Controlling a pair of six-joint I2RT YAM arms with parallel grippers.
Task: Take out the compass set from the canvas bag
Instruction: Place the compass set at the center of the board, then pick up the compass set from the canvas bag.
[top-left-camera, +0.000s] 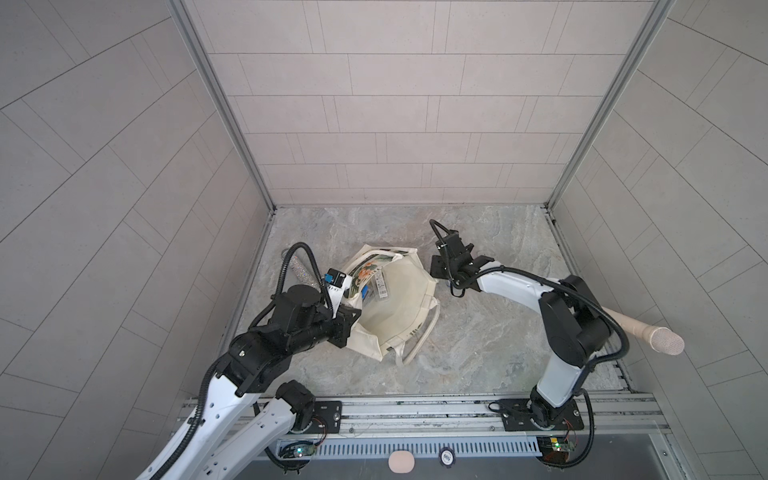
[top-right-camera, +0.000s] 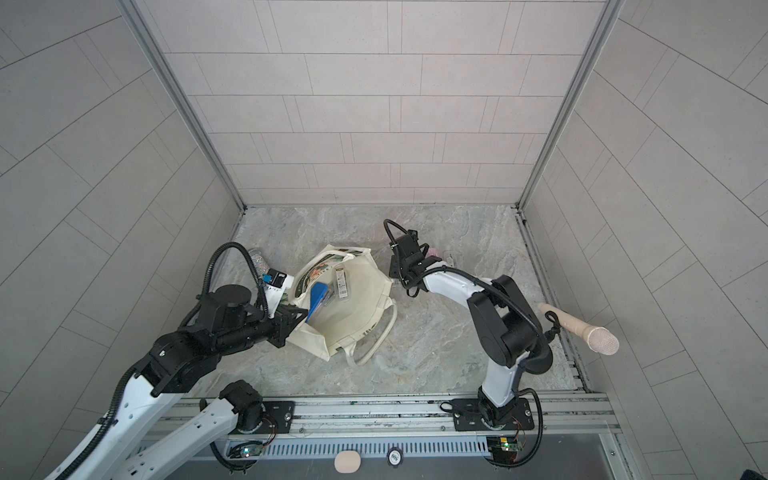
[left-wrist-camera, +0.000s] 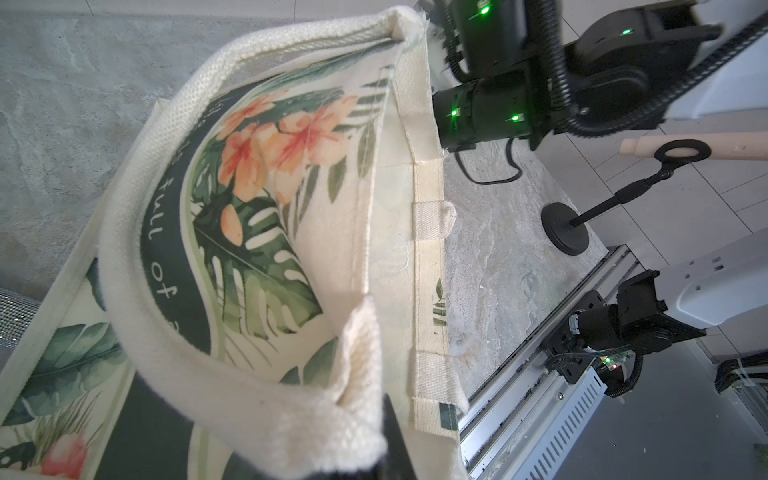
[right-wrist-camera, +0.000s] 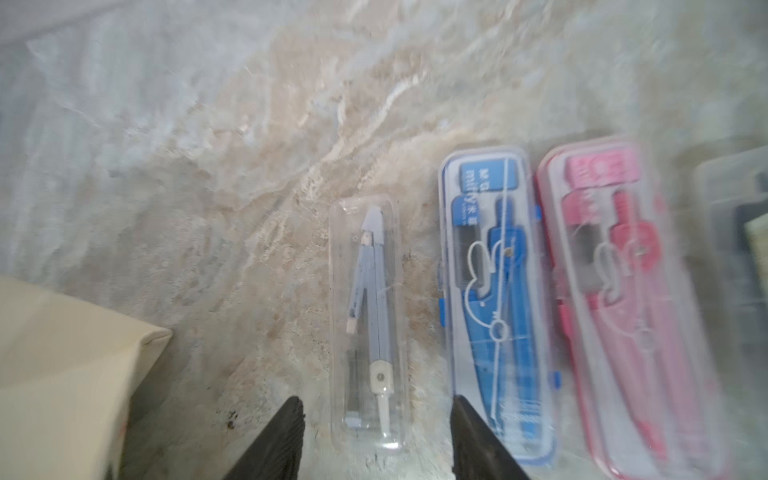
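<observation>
1. The canvas bag is lying open on the marble table, at the centre of both top views.
2. The left gripper is clamping the bag's edge, its fingers pressed together on the cloth.
3. The right gripper is hovering with its fingers apart, straddling the clear-cased compass set. The set is lying on the table at lower centre of the right wrist view, beside a blue case and a pink case.

I see the cream canvas tote, green-leaf and orange-flower panel on one face, slumped on the marble counter, mouth gaping upward. Inside lie a flat blue case and a clear labelled pack. Near its corner, a clear compass case, a blue compass case and a pink compass case lie flat, side by side.
</observation>
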